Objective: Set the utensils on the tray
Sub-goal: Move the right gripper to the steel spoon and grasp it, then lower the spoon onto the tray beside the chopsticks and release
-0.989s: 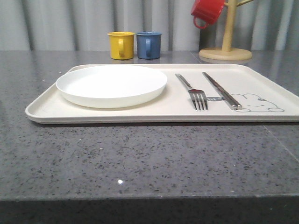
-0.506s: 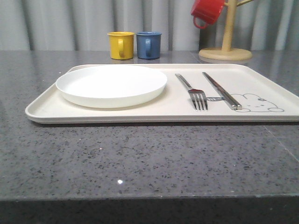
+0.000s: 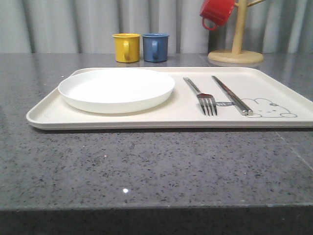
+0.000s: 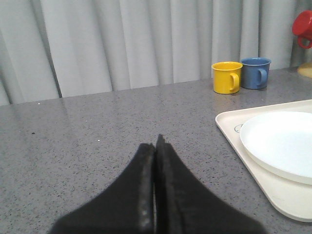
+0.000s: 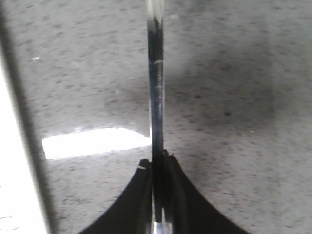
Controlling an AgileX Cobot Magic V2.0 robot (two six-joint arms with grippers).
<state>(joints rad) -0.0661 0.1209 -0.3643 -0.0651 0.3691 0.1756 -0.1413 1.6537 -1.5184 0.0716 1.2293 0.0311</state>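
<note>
The cream tray (image 3: 49, 115) lies across the grey table. On it rest the white plate (image 3: 116, 89) at the left, the fork (image 3: 201, 95) in the middle, tines toward me, and the pair of chopsticks (image 3: 231, 94) to its right by the rabbit drawing. My left gripper (image 4: 156, 141) is shut and empty, well above bare table, left of the tray (image 4: 229, 122) and plate (image 4: 282, 144). My right gripper (image 5: 157, 158) is shut on a slim silver handle, the spoon (image 5: 156, 87), held above the countertop beside the tray's edge (image 5: 12, 161). The spoon's bowl is out of frame.
A yellow mug (image 3: 126, 47) and a blue mug (image 3: 155, 47) stand behind the tray. A red mug (image 3: 216, 12) hangs on a wooden mug tree (image 3: 236, 49) at the back right. Bare grey counter stretches in front of the tray and to its left.
</note>
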